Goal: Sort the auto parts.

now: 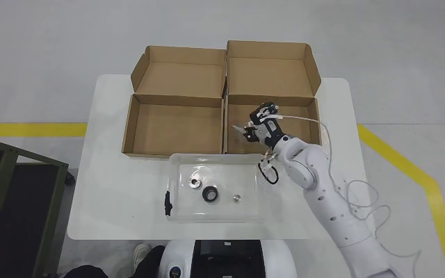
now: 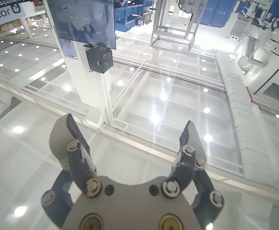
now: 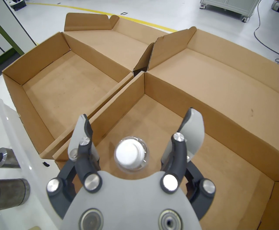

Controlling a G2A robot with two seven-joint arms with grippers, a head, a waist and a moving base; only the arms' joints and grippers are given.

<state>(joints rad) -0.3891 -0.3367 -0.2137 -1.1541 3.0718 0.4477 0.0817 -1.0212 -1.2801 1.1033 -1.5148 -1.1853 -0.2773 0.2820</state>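
- Sign (image 2: 9, 10), far beyond the left gripper (image 2: 129, 119) jaws, off to one side: large brand lettering with a logo, cut by the edge.
- Blue panel (image 2: 214, 10), far beyond the jaws, other side: small white brand lettering.
- Screen (image 2: 80, 21): faint lines of print, unreadable.
- Poster (image 2: 70, 49) under the screen: print too small to read.

The right end effector (image 3: 138, 114) hangs over an open cardboard box (image 3: 218, 113), fingers spread wide. Between them, touching neither, a small round white part (image 3: 131, 154) with a clear rim shows against the box floor. A second open box (image 3: 65, 87) touches this box's side wall. Two metal cylinders (image 3: 13, 191) lie just outside its near corner.
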